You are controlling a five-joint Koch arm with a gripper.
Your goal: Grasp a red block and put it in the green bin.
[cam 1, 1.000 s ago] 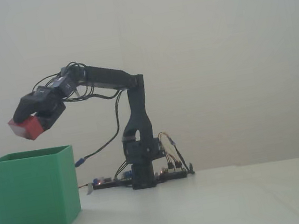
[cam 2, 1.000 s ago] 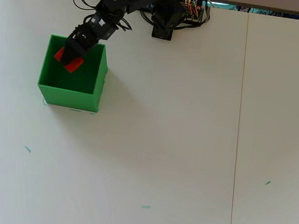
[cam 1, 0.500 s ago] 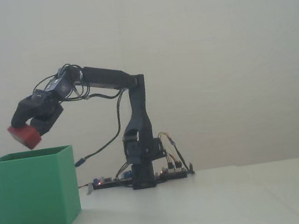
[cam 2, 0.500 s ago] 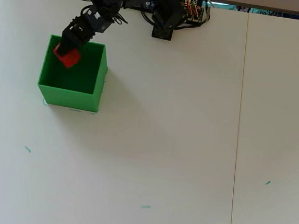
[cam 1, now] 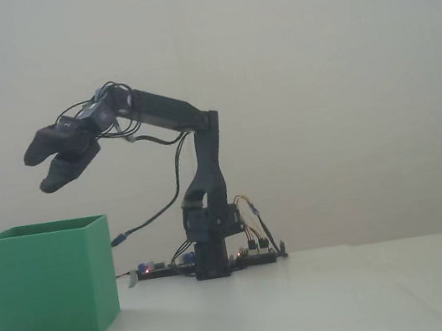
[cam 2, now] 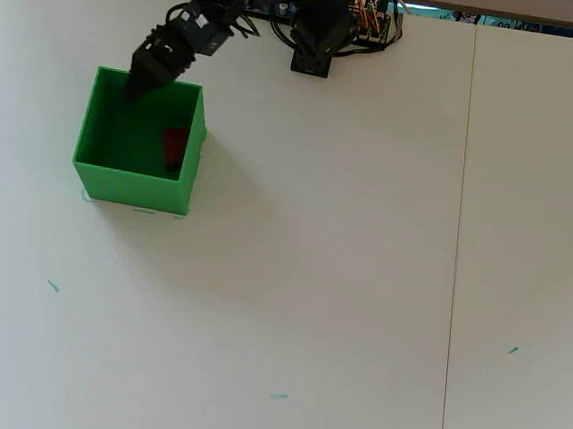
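Fingers [cam 1: 42,169] of mine hang spread apart and empty, above the green bin [cam 1: 50,283] in the fixed view. From overhead they [cam 2: 138,79] sit over the bin's [cam 2: 134,183] far rim at about 12 o'clock. Red block [cam 2: 175,147] lies inside the bin, toward its 3 o'clock wall. Bin stands on the pale surface [cam 2: 363,261].

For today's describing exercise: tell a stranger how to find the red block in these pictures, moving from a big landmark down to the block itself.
Start at the white table and find the green bin, the open-topped box at the overhead view's upper left. Look down inside it: the red block lies on the shaded floor near the right wall. It is the only red thing there, apart from the open black hand above the bin's far edge.
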